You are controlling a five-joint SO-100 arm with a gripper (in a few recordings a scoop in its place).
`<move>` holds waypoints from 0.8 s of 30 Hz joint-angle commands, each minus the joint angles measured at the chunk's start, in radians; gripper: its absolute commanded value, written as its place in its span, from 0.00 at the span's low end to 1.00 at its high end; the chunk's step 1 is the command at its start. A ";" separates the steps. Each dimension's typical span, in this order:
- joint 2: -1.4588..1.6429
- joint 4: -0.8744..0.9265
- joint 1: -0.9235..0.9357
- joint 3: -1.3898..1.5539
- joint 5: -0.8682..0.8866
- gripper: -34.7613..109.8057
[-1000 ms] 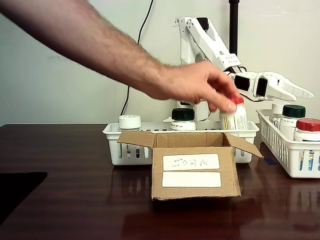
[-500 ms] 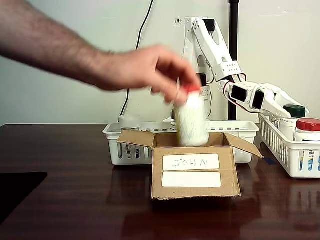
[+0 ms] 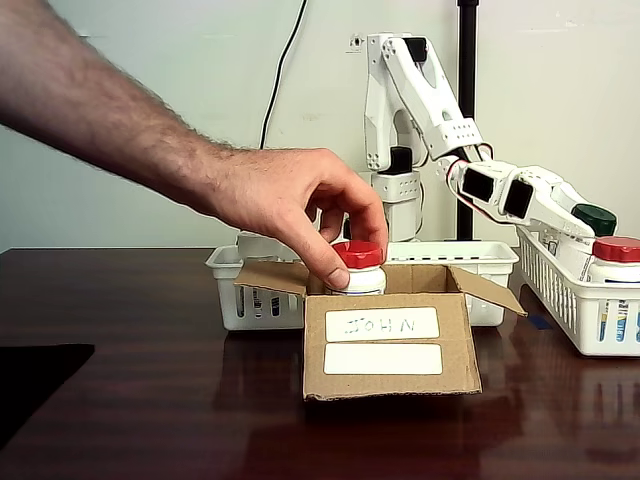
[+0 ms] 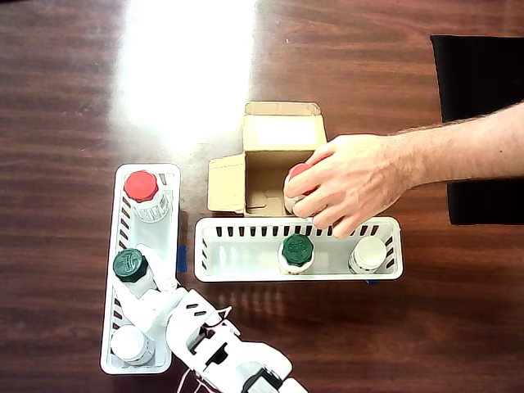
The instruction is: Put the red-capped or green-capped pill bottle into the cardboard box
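A person's hand [image 3: 290,205] lowers the red bottle [image 3: 357,266] into the box [image 3: 385,345], well clear of our gripper [image 4: 151,278]. Its jaws are mostly open. The bottle looks light, rigid and smooth; we'd grip below the cap.

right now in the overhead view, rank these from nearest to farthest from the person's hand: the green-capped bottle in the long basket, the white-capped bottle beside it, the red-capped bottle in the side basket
1. White-capped bottle, in the long basket, just below the hand.
2. Green-capped bottle, mid-basket, a little farther right.
3. Red-capped bottle, in the side basket, far right.
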 commanded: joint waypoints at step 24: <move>0.434 1.009 0.480 -0.704 -0.107 0.24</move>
